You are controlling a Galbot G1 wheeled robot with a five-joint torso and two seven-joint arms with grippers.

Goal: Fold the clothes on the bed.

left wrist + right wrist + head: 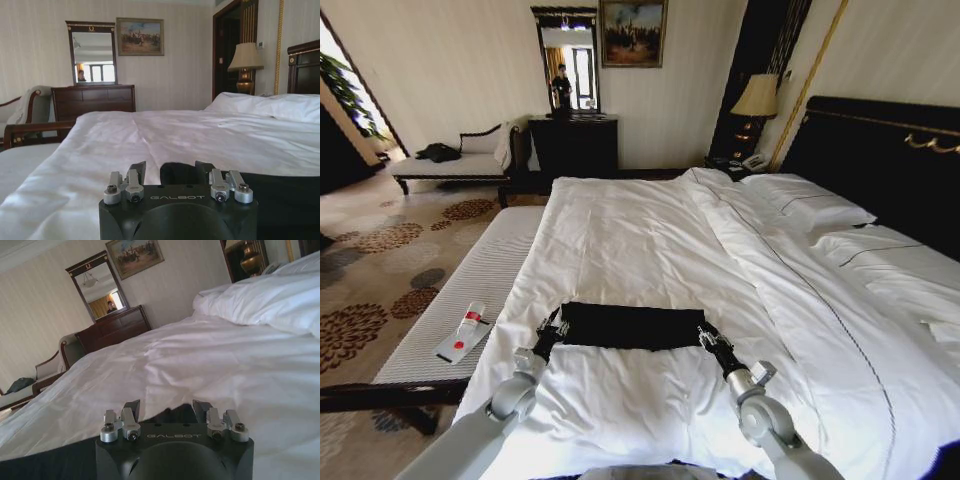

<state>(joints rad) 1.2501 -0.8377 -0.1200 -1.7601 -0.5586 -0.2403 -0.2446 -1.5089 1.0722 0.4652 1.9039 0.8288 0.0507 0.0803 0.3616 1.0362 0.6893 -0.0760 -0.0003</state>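
Observation:
The clothes (pixel 630 326), a black T-shirt, lie as a long flat strip across the near part of the bed (pixel 620 230), on its white duvet. My left gripper (pixel 552 330) is at the strip's left end and my right gripper (pixel 708 338) at its right end. In the left wrist view the left gripper (pixel 171 167) is open, with the black fabric (pixel 280 200) bunched between its spread fingers. The right gripper (pixel 167 407) is open too, and the edge of the black fabric (pixel 40 465) lies between its fingers.
A pale cushioned bench (pixel 470 290) runs along the bed's left side, with a white and red object (pixel 465 333) on it. Pillows (pixel 810 205) and the dark headboard (pixel 880 160) are at the right. A dark dresser (pixel 573 145) stands by the far wall.

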